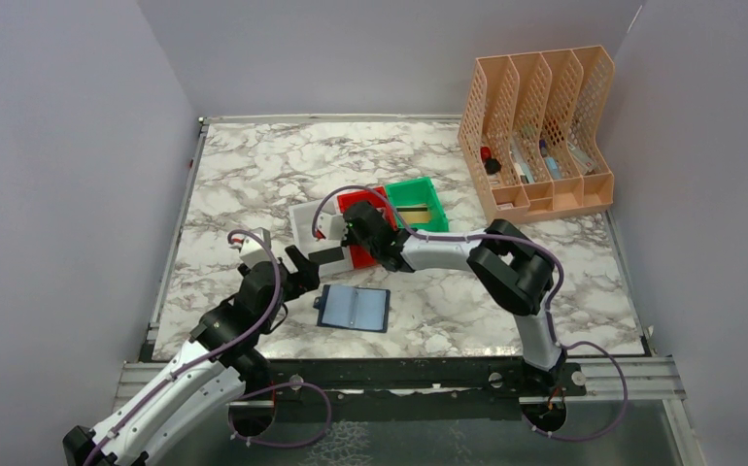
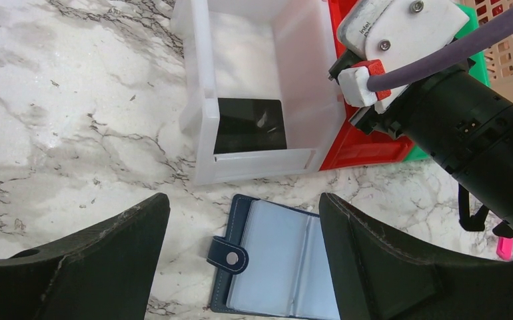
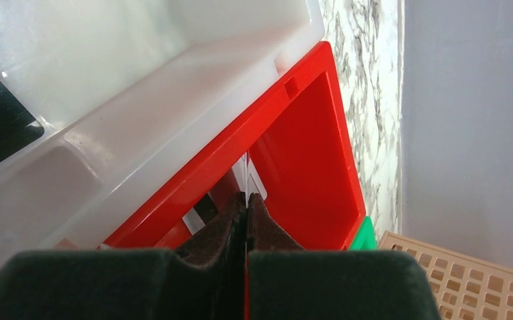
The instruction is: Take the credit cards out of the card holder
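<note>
The card holder (image 1: 353, 309) lies open and flat on the table (image 1: 254, 175), sleeves up. Just beyond it, a black card (image 2: 250, 125) lies in the white bin (image 2: 197, 100). The left gripper (image 2: 240, 207) hangs open to the left of the holder. The right gripper (image 3: 246, 200) is closed over the red bin (image 3: 307, 153).
</note>
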`<state>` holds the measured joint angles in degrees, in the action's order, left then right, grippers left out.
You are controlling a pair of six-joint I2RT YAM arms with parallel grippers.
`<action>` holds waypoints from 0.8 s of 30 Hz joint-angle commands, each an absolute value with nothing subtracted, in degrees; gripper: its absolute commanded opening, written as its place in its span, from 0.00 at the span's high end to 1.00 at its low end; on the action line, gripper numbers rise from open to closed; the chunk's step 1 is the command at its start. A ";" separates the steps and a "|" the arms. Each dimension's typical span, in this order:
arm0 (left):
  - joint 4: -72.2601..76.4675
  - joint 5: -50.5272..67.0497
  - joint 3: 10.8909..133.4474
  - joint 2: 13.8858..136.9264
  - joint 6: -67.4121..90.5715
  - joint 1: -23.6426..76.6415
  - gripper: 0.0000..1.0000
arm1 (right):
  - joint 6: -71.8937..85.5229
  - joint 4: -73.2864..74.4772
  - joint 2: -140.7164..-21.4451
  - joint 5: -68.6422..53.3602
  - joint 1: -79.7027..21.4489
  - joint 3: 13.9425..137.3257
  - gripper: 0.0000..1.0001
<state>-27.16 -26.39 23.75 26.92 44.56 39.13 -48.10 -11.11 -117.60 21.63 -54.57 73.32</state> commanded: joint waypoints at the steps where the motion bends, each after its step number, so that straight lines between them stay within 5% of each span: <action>1: -27.58 -25.48 23.18 27.25 45.10 39.20 0.14 | -50.42 -14.32 -119.24 22.59 -54.32 73.64 0.96; 9: -27.60 -25.31 23.19 27.71 45.18 39.23 0.14 | -49.52 -14.82 -119.19 22.43 -53.96 72.87 0.90; 15: -27.55 -25.26 23.42 28.62 45.24 39.22 0.14 | -45.41 -13.70 -114.42 18.74 -53.83 71.72 0.61; 24: -27.21 -24.05 24.48 31.06 44.98 39.20 0.14 | -33.64 -8.30 -104.30 10.53 -53.14 70.18 0.53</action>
<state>-27.18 -26.00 23.75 30.44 44.97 39.13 -41.01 -10.46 -110.45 16.32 -53.60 71.24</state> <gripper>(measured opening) 0.861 0.460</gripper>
